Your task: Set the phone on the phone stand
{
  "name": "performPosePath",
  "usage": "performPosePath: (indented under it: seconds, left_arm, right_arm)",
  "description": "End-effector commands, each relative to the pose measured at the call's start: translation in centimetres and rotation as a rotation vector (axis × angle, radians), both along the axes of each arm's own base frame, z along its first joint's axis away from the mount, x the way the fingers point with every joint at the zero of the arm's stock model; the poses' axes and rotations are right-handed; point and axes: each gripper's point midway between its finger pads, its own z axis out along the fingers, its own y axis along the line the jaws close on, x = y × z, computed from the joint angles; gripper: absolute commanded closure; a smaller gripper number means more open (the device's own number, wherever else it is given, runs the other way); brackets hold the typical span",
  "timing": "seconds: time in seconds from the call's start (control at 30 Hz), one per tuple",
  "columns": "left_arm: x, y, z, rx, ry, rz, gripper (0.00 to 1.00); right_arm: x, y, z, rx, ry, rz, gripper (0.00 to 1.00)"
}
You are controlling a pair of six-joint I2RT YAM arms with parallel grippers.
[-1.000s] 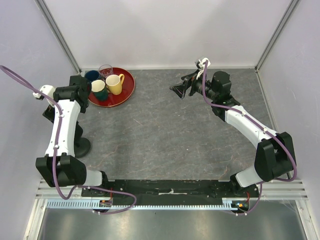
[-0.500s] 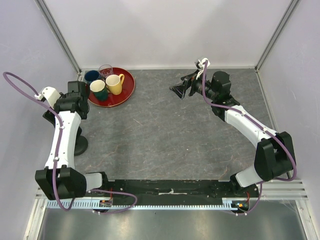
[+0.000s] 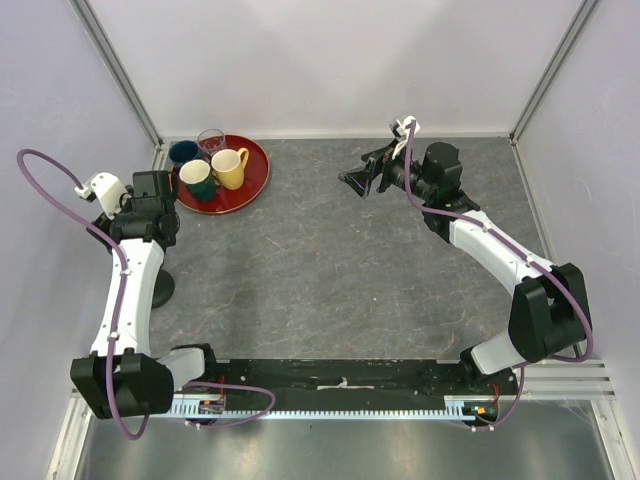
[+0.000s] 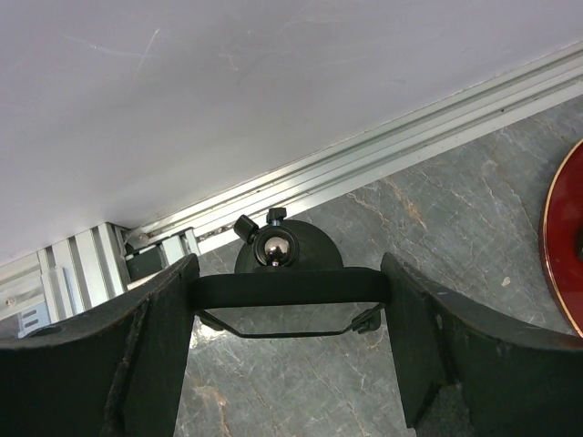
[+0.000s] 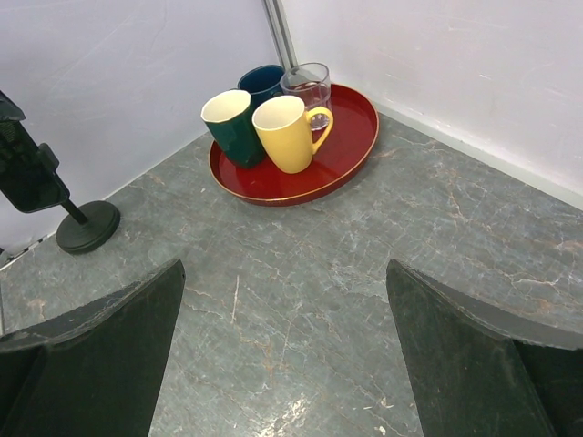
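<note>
Clamping phone [image 4: 287,289] in left gripper [image 4: 288,304] right above stand [image 4: 310,248], probably to align before seating. Parking right gripper [image 5: 282,350] wide apart, empty, far from stand for clearance.

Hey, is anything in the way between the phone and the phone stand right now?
Nothing visible. The left tool holds the phone crosswise, directly over the phone stand, whose ball joint shows just past the phone's edge. The red tray of mugs sits off to the side.
</note>
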Motion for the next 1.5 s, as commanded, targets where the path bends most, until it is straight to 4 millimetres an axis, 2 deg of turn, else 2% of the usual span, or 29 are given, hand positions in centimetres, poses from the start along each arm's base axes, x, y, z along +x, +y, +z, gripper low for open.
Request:
performPosePath:
  seconds: [0.0,0.03,0.07,0.13,0.17,0.27,0.37,0.7,0.8,0.9,0.97,1.03,1.07,1.1,1.13,1.17,1.2,1.23,1.27,1.3,1.33,1.37,1.4,1.43,1.47]
  left_arm:
    - [-0.2,1.2,4.1,0.084,-0.128,0.072,0.77]
    - [-0.3,1.3,4.1,0.085,-0.130,0.078,0.73]
    - [-0.6,1.3,4.2,0.085,-0.131,0.082,0.60]
    - [-0.7,1.2,4.3,0.084,-0.140,0.087,0.45]
    - [-0.8,1.2,4.4,0.083,-0.146,0.085,0.32]
    - [-0.8,1.1,4.6,0.076,-0.156,0.079,0.19]
    - [-0.9,0.9,5.1,0.064,-0.174,0.069,0.11]
    - [-1.3,0.1,6.2,0.024,-0.223,0.019,0.06]
    - [-1.2,-0.5,7.3,0.000,-0.250,-0.033,0.05]
    - [-0.9,-1.7,9.2,-0.041,-0.323,-0.111,0.05]
    - [-0.9,-2.7,11.5,-0.065,-0.405,-0.185,0.06]
    - [0.4,-5.4,13.7,-0.135,-0.502,-0.358,0.07]
    - [0.7,-6.6,14.7,-0.149,-0.537,-0.444,0.08]
    - [1.4,-9.8,17.6,-0.185,-0.653,-0.641,0.08]
    - [1.6,-11.7,18.9,-0.196,-0.699,-0.758,0.07]
    - [1.4,-13.6,20.7,-0.198,-0.766,-0.875,0.06]
    - [0.9,-17.6,23.3,-0.216,-0.865,-1.116,0.06]
    - [0.3,-19.5,24.7,-0.227,-0.917,-1.230,0.06]
    - [-0.3,-21.4,25.8,-0.289,-0.970,-1.321,0.05]
    - [-1.3,-24.0,27.3,-0.318,-1.003,-1.494,0.05]
    - [-1.9,-25.1,28.0,-0.391,-1.027,-1.552,0.05]
    - [-3.0,-26.7,28.2,-0.434,-1.011,-1.662,0.05]
    - [-3.5,-27.3,29.4,-0.427,-1.038,-1.725,0.05]
    - [-4.1,-27.9,29.7,-0.474,-1.044,-1.760,0.05]
    - [-4.7,-28.5,29.6,-0.485,-1.031,-1.811,0.05]
  right_arm:
    - [0.0,0.2,1.8,0.027,-0.051,0.018,0.02]
    - [0.0,0.2,1.9,0.029,-0.052,0.018,0.02]
    - [0.0,0.3,1.8,0.027,-0.052,0.019,0.02]
    - [0.0,0.2,1.9,0.027,-0.052,0.018,0.02]
    - [0.0,0.2,1.8,0.027,-0.051,0.019,0.02]
    - [0.0,0.2,1.9,0.027,-0.052,0.019,0.02]
    - [0.0,0.2,1.8,0.027,-0.051,0.019,0.02]
    - [0.0,0.2,1.8,0.024,-0.050,0.019,0.02]
    - [0.0,0.2,1.8,0.023,-0.052,0.019,0.02]
    - [0.0,0.1,1.9,0.021,-0.046,0.015,0.02]
    - [0.3,-0.4,2.5,0.019,-0.048,-0.019,0.02]
    - [1.1,-1.7,2.4,-0.004,-0.015,-0.118,0.02]
    - [1.2,-2.5,3.9,0.000,-0.031,-0.172,0.02]
    - [1.4,-3.8,3.4,-0.025,0.021,-0.248,0.02]
    - [2.6,-6.3,3.8,-0.028,0.040,-0.416,0.02]
    - [2.1,-7.9,6.5,-0.003,0.017,-0.491,0.02]
    - [1.6,-9.6,6.1,-0.033,0.062,-0.571,0.02]
    - [0.1,-11.5,9.2,-0.002,0.014,-0.643,0.02]
    - [-0.7,-13.9,10.0,-0.018,-0.002,-0.751,0.02]
    - [-2.1,-15.3,11.3,-0.002,-0.033,-0.795,0.02]
    - [-4.8,-17.0,14.0,0.049,-0.098,-0.828,0.02]
    - [-6.1,-18.3,14.9,0.051,-0.113,-0.875,0.02]
    - [-7.2,-19.2,15.6,0.061,-0.119,-0.896,0.02]
    - [-9.6,-20.7,17.9,0.109,-0.150,-0.932,0.02]
    - [-10.7,-21.3,17.7,0.091,-0.136,-0.944,0.02]
